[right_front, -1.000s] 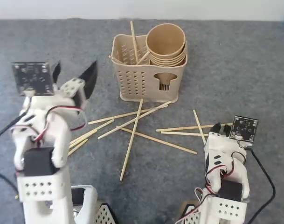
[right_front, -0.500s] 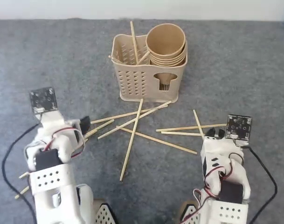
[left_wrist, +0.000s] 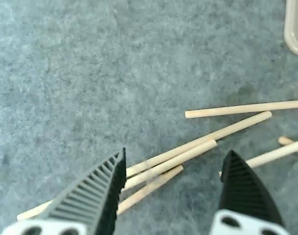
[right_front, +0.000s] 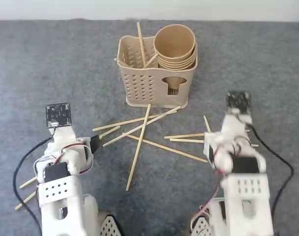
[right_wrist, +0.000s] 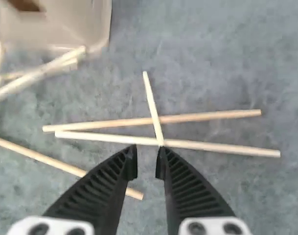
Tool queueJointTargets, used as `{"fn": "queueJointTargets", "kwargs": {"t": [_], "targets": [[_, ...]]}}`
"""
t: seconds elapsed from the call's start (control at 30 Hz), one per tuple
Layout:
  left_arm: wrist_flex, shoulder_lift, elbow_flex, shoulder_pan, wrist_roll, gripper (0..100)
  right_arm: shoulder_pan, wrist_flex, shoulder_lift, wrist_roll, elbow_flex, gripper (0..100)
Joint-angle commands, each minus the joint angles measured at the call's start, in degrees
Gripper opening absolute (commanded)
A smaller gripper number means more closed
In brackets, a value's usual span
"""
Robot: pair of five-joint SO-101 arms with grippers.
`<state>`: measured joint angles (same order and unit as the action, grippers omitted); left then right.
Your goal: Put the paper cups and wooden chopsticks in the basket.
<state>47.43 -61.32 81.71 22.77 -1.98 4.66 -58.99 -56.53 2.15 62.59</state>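
Wooden chopsticks (right_front: 138, 147) strewn before basket (right_front: 149, 86), left tool (left_wrist: 177, 153) wide, right tool (right_wrist: 147, 148) barely parted.

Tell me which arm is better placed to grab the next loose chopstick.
Left, probably. The left gripper is open over a bundle of chopsticks lying side by side, so closing should catch one. The right gripper sits at crossed chopsticks, a messier pick.

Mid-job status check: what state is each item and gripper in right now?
basket: upright, partly filled.
paper cups: nested in one stack inside the basket.
chopsticks in basket: a few, standing tilted.
loose chopsticks: scattered flat on the carpet.
left gripper: open, above loose chopsticks.
right gripper: barely open, empty.
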Motion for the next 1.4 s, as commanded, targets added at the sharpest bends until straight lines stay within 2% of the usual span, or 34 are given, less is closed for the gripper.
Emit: {"fn": "queueJointTargets", "kwargs": {"t": [0.0,0.17,0.23,0.4,0.63,0.8,0.97,1.17,1.37], "targets": [[-1.76,-0.79,-0.4,0.09,-0.62,30,1.19,4.44,20.97,0.7,-10.02,8.0],[-1.85,-0.79,-0.4,0.09,-0.7,30,1.19,10.59,37.67,-2.55,-13.89,8.0],[-1.85,-0.79,-0.4,0.09,-1.76,30,1.45,10.42,42.68,-5.1,-15.74,8.1],[-1.85,-0.7,-0.4,0.09,-3.34,30,1.98,7.43,49.36,-5.54,-20.92,8.4],[-1.93,-0.7,-0.4,0.09,-3.34,30,1.36,4.44,48.57,-8.26,-21.98,12.6],[-6.15,-0.88,1.36,0.0,-3.25,30,4.44,-1.36,39.25,-8.44,-21.98,12.6],[-5.89,-1.14,1.36,0.0,-3.25,30,2.86,-2.33,32.22,-8.79,-21.89,12.6],[-5.89,-1.14,1.45,0.0,-3.25,30,-1.98,2.24,38.81,-14.86,-21.89,12.6],[-5.89,-1.14,1.45,0.0,-3.34,30,-5.58,10.33,50.33,-17.67,-21.89,12.6]]}}
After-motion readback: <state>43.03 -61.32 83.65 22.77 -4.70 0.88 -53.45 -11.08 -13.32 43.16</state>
